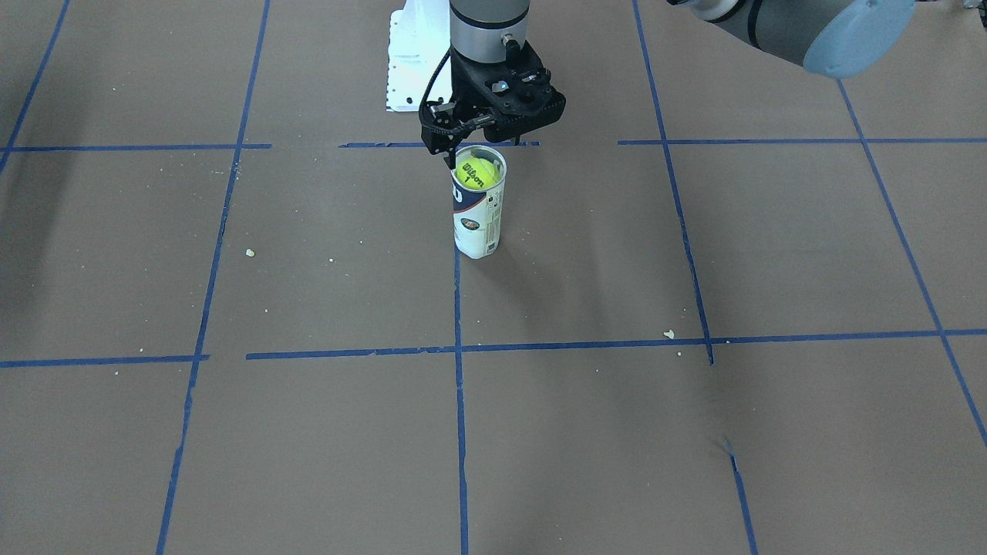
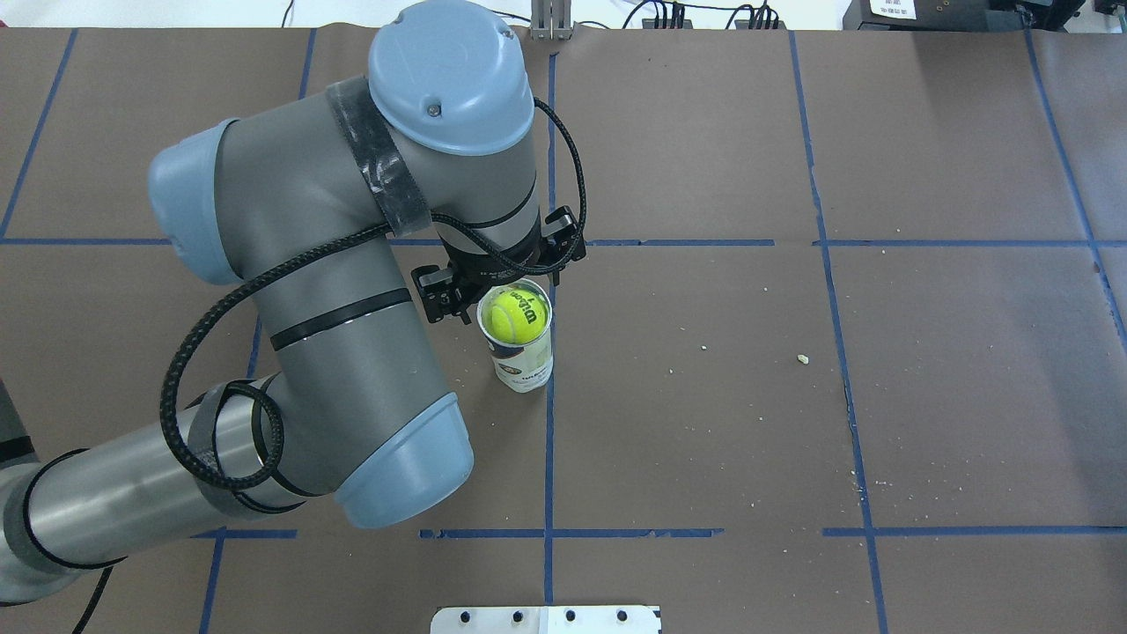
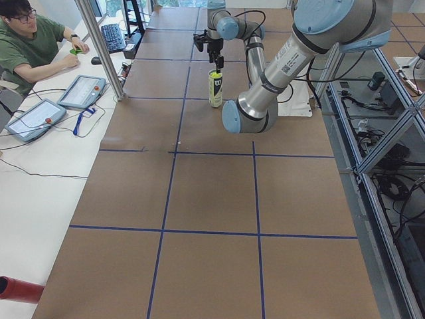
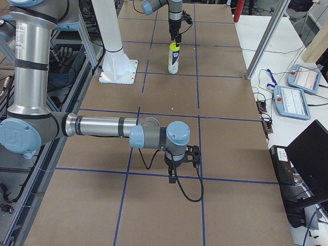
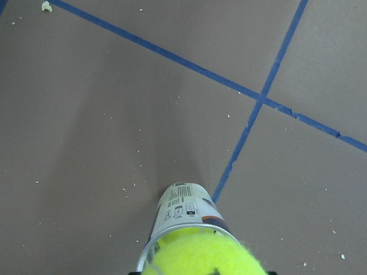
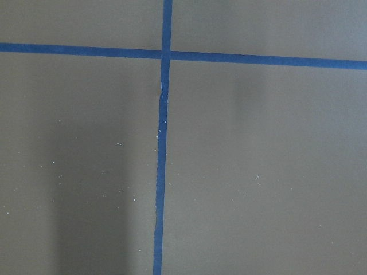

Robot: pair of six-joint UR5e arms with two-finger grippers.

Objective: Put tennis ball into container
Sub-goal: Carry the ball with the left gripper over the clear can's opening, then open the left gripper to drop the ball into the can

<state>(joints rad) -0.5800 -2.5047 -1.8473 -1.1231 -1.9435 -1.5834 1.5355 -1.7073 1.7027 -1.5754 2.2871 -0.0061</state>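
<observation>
The container [image 1: 478,223], a clear tube with a white and navy label, stands upright on the brown table near a blue tape line. The yellow-green tennis ball [image 1: 475,172] with its black lettering sits inside the tube's mouth, just under the silver rim. Directly above the rim hangs my left gripper [image 1: 481,153], open. One dark finger [image 1: 449,158] reaches down outside the tube's wall. The left wrist view shows the ball [image 5: 203,255] in the tube [image 5: 183,209] from above. In the exterior right view my right gripper [image 4: 182,156] hovers low over the table, far from the tube; it is open.
Blue tape lines [image 2: 548,458] divide the brown table into squares. A white base plate [image 1: 407,62] stands behind the tube. Small crumbs [image 1: 668,334] lie scattered. An operator [image 3: 33,40] sits at a side desk with tablets.
</observation>
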